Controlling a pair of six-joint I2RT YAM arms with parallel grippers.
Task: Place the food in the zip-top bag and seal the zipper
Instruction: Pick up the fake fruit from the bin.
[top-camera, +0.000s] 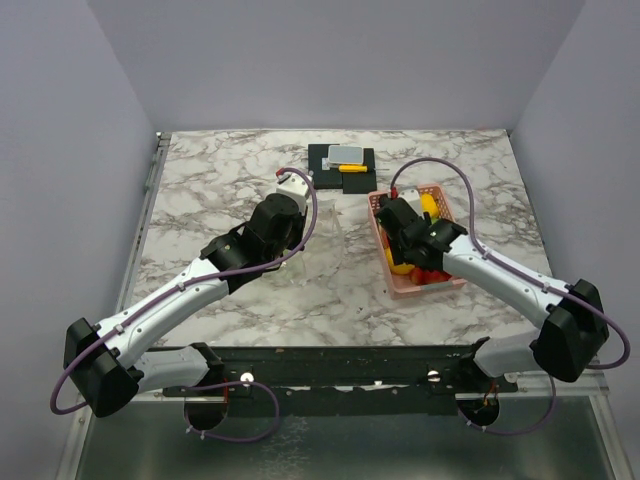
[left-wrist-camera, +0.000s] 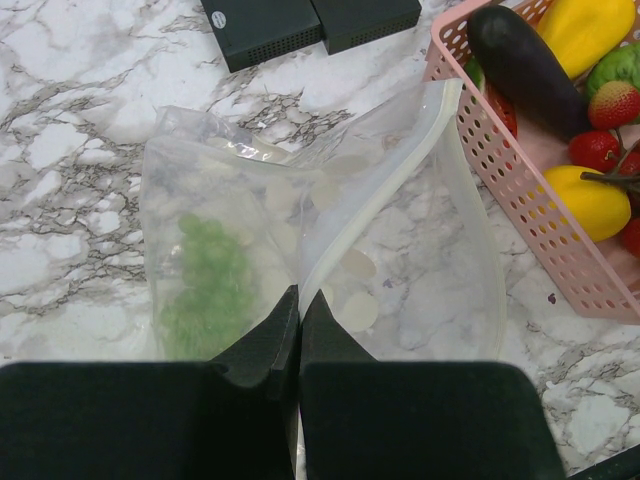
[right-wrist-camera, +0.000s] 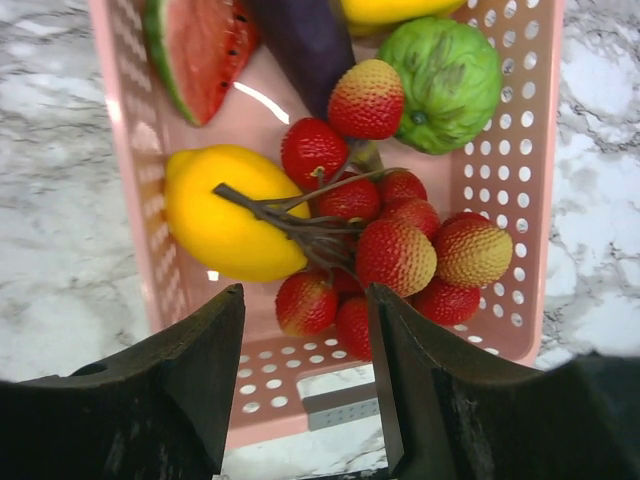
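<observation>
Left hand (left-wrist-camera: 298, 330) clamps one clear zip-top bag (left-wrist-camera: 400, 260) on the table (left-wrist-camera: 80, 150); right hand (right-wrist-camera: 305, 330), spread apart, hangs over one pink basket (right-wrist-camera: 130, 180) holding one lemon (right-wrist-camera: 215, 215), one eggplant (right-wrist-camera: 305, 40), one watermelon slice (right-wrist-camera: 195, 45), one berry cluster (right-wrist-camera: 395, 255).

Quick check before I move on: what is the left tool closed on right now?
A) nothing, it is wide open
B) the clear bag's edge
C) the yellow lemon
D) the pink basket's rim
B: in the left wrist view the left tool has its jaws pinched together on the edge of the zip-top bag, at the zipper strip; the pink basket stands off to the side.
</observation>
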